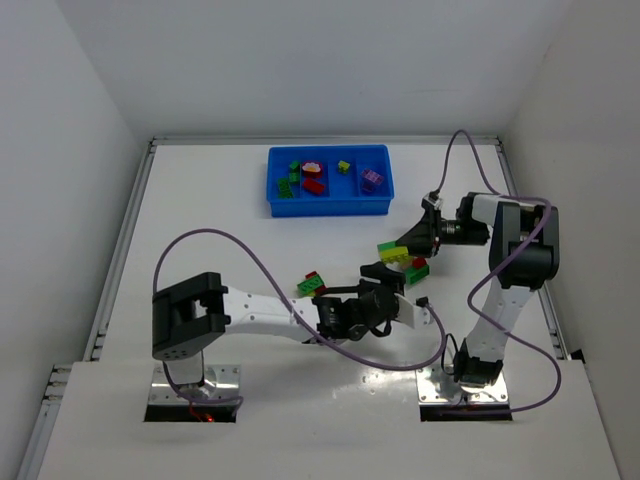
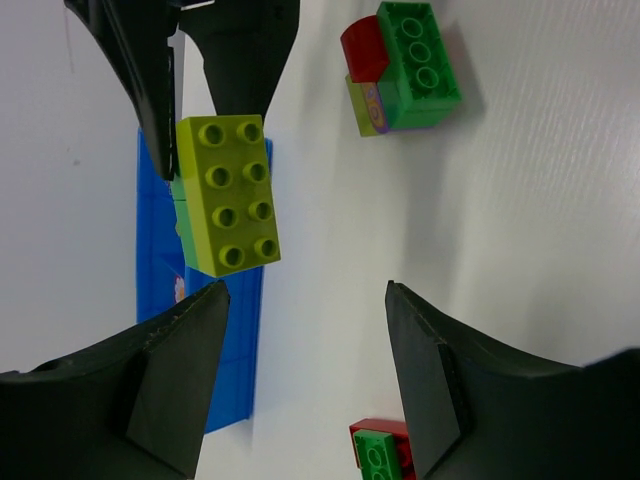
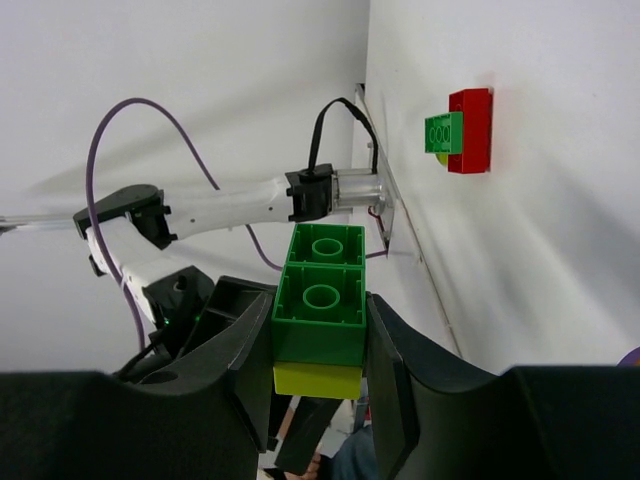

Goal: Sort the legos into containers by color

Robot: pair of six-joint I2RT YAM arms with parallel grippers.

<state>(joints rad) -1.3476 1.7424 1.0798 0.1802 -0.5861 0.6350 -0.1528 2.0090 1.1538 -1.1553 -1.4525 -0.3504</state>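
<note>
Your top view looks down, tray [image 1: 330, 208] at the far end. Both wrist cameras crowd one shared stack [image 2: 228, 195]: left faces the tray, right faces away.

Between the black fingers of the right pincer [image 3: 320, 335] sits a green brick [image 3: 320, 290] with a yellow brick [image 3: 318, 380] under it. Beyond its tips lies a red and green clump [image 3: 460, 130] on the white table [image 3: 540, 260].
</note>
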